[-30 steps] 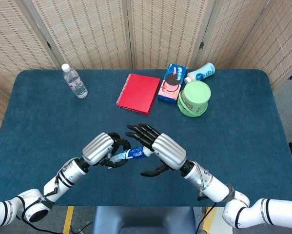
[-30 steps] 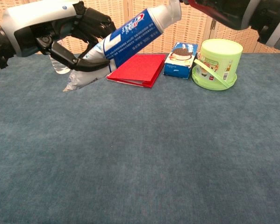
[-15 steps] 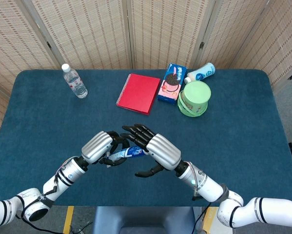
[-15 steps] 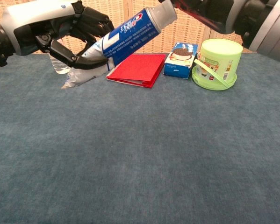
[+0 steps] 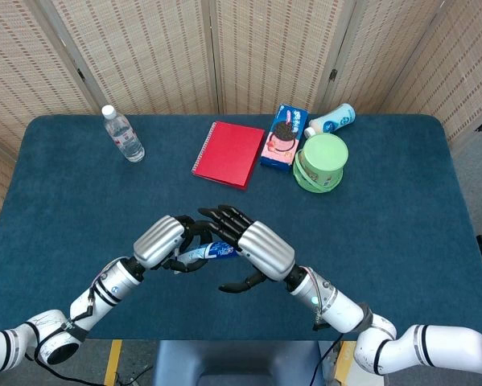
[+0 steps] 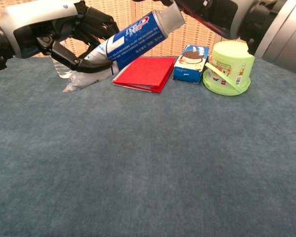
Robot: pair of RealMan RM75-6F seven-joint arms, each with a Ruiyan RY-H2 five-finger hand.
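Observation:
A blue and white toothpaste tube [image 5: 212,252] is held above the dark blue table [image 5: 63,201] by my left hand [image 5: 166,241], which grips its crimped lower half. In the chest view the tube [image 6: 133,37] slants up to the right, its cap end high. My right hand [image 5: 253,245] reaches in from the right, with its fingers spread over the cap end and the thumb hanging apart below. In the chest view the right hand [image 6: 222,12] sits at the top edge, right against the cap. I cannot tell whether it touches the tube. The left hand [image 6: 49,27] shows at upper left.
At the back of the table lie a red notebook [image 5: 228,153], a blue cookie box [image 5: 283,137], a green lidded tub [image 5: 321,162] and a white bottle on its side [image 5: 331,120]. A clear water bottle [image 5: 122,133] stands at the back left. Woven screens stand behind.
My right hand has slid left, still spread over the tube's cap end. The left hand and tube have shifted slightly left and stay raised.

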